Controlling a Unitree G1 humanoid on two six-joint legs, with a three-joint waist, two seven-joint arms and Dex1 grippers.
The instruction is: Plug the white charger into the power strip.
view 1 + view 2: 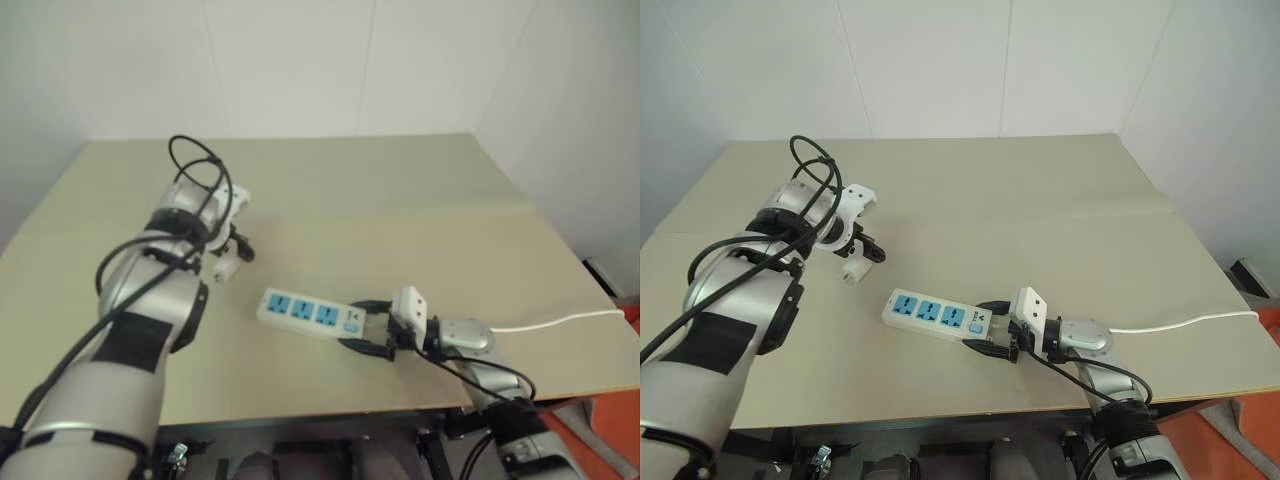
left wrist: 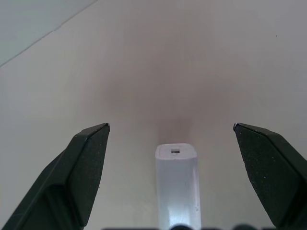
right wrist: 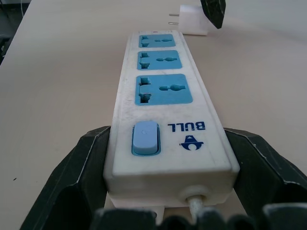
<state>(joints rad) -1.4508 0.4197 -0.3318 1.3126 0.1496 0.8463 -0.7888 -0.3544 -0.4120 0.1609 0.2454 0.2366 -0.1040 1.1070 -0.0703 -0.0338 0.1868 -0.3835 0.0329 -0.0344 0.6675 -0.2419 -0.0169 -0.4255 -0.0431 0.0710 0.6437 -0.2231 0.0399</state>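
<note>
The power strip (image 1: 935, 318) lies flat on the beige table (image 1: 1040, 220), low and a little right of the table's middle in the head views. It runs from about ten o'clock at its free end to four o'clock at its cord end. Three blue sockets (image 3: 161, 88) sit in a row along its top, followed by a pale blue switch (image 3: 144, 137) and a printed logo near the cord end. A thin white cord (image 1: 1185, 322) leaves that end and trails off toward three o'clock, to the table's right edge.

The right gripper (image 1: 990, 340) has its two black fingers (image 3: 84, 175) pressed against the two long sides of the strip at the switch end, clamping it from the four o'clock side.

The white charger (image 1: 852, 272) lies on the table at about ten o'clock from the strip, near it but not touching. In the right wrist view its two metal prongs (image 3: 173, 19) stick out sideways, level with the table.

The left gripper (image 2: 171, 132) is just over the charger, pointing steeply down. Its fingers (image 2: 84, 165) stand wide apart, one on each side of the charger, with clear gaps between them and its sides. The end of the charger facing away from the gripper shows a small port (image 2: 175, 151).
</note>
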